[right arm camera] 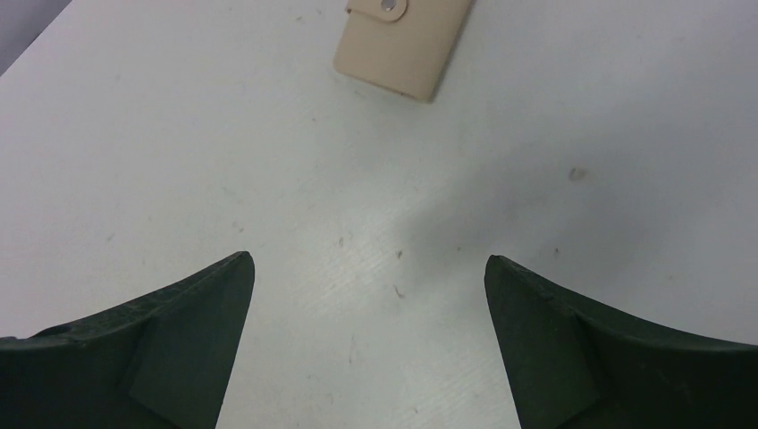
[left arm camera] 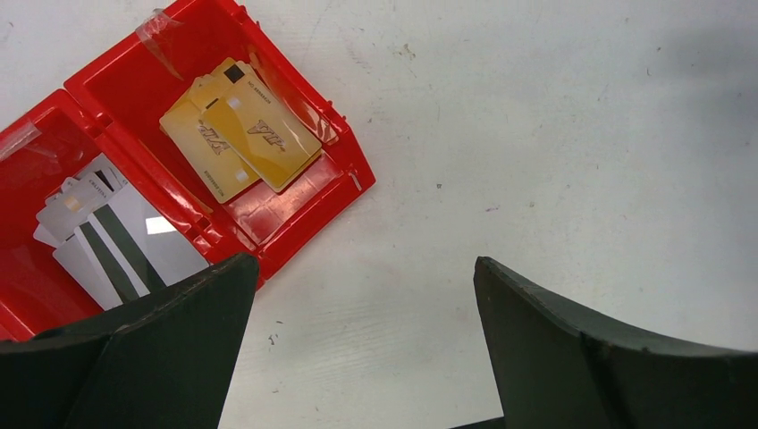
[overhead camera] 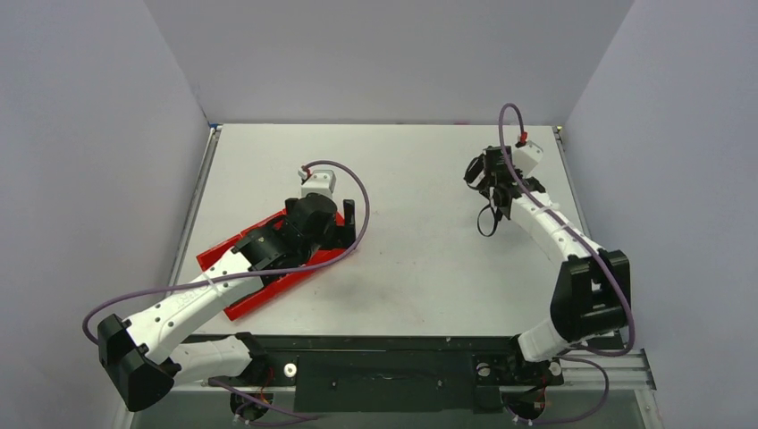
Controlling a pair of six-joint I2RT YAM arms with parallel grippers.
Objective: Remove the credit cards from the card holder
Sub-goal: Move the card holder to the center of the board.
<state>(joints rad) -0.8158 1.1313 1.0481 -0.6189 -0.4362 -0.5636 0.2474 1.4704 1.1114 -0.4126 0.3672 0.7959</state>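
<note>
Beyond the released right gripper [right arm camera: 366, 257], tan card holder [right arm camera: 404, 45], left gripper [left arm camera: 365, 260] released beside red tray [left arm camera: 268, 219]

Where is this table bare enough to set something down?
Bare: white tabletop between the long red plastic tray and the right gripper. Crowded: the tray's compartments, stacked with gold cards and white striped cards. A flat tan card holder lies ahead of it.

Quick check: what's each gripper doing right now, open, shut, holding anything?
Left gripper: open, empty, by the red tray.
Right gripper: open, empty, card holder lying apart from it.
</note>
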